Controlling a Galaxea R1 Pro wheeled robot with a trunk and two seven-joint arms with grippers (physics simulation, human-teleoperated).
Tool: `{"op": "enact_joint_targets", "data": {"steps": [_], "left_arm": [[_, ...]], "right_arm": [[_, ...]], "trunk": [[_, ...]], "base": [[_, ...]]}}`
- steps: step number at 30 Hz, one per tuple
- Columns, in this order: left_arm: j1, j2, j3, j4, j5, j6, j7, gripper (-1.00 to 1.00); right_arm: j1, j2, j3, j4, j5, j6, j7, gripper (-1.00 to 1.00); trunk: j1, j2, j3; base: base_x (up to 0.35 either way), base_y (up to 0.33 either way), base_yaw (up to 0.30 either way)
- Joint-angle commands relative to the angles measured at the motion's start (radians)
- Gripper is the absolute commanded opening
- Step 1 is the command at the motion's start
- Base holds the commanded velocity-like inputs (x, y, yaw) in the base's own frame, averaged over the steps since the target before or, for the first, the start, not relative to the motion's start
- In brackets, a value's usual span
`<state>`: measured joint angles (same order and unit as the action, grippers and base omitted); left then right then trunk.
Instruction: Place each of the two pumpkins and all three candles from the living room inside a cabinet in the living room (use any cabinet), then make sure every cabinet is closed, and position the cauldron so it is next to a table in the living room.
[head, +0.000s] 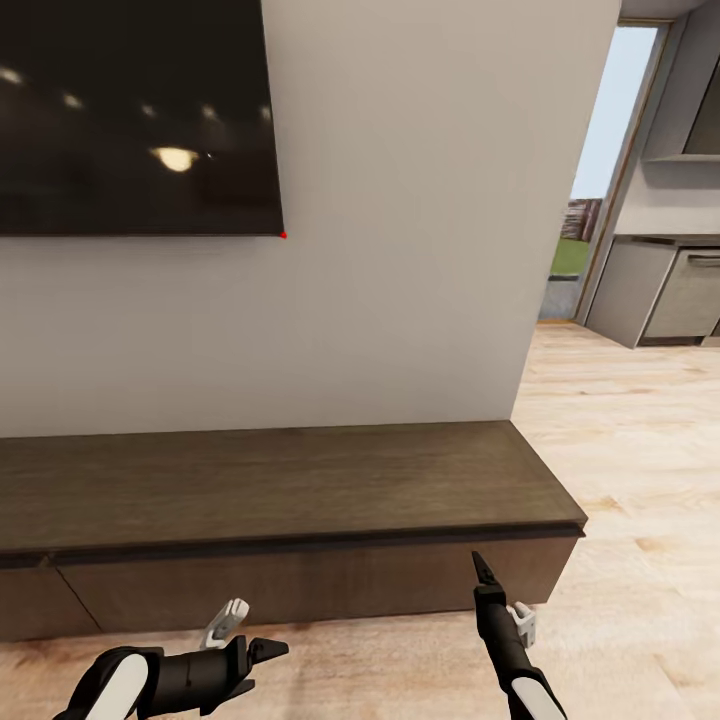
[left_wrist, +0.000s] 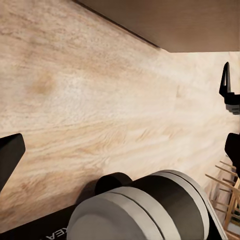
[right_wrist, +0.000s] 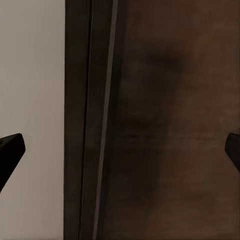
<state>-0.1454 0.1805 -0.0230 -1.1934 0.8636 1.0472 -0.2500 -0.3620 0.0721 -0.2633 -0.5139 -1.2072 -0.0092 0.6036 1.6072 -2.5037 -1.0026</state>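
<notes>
Wall-mounted TV (head: 135, 115) on pale wall (head: 400, 250), light wood floor (head: 640, 450), grey kitchen units (head: 665, 290) beyond.

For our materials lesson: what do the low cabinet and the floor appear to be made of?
The cabinet looks like dark brown wood, matte, with faint streaky grain. The floor looks like pale wood planks, lightly satin, with visible grain and board seams. Both are rendered, so veneer or laminate is possible.
</notes>
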Motion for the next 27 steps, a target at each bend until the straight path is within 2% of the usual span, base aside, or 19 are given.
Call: {"op": "enact_joint_targets", "data": {"steps": [1,3,8,12,15,18,27], "left_arm": [[0.000,0.000,0.000,0.000,0.000,0.000,0.000,1.00],[0.000,0.000,0.000,0.000,0.000,0.000,0.000,1.00],[0.000,0.000,0.000,0.000,0.000,0.000,0.000,1.00],[0.000,0.000,0.000,0.000,0.000,0.000,0.000,1.00],[0.000,0.000,0.000,0.000,0.000,0.000,0.000,1.00],[0.000,0.000,0.000,0.000,0.000,0.000,0.000,1.00],[0.000,0.000,0.001,0.000,0.001,0.000,0.000,1.00]], "right_arm": [[0.000,0.000,0.000,0.000,0.000,0.000,0.000,1.00],[0.000,0.000,0.000,0.000,0.000,0.001,0.001,1.00],[0.000,-0.001,0.001,0.000,-0.001,0.003,0.012,1.00],[0.000,-0.001,0.001,0.000,-0.001,0.004,0.067,1.00],[0.000,-0.001,0.001,0.000,0.000,0.006,0.091,1.00],[0.000,-0.002,0.001,0.000,0.000,0.006,0.098,1.00],[0.000,-0.002,0.001,0.001,0.000,0.005,0.100,1.00]], "trunk": [[0.000,0.000,-0.004],[0.001,-0.001,-0.012],[0.001,-0.001,-0.012],[0.001,-0.001,-0.012],[0.003,-0.001,-0.023],[0.004,-0.002,-0.035],[0.004,-0.002,-0.035]], "base": [[0.002,0.000,0.000],[0.000,0.000,0.000],[0.000,0.000,0.000],[0.000,0.000,0.000],[0.000,0.000,0.000],[0.000,0.000,0.000],[0.005,0.000,0.000]]}}
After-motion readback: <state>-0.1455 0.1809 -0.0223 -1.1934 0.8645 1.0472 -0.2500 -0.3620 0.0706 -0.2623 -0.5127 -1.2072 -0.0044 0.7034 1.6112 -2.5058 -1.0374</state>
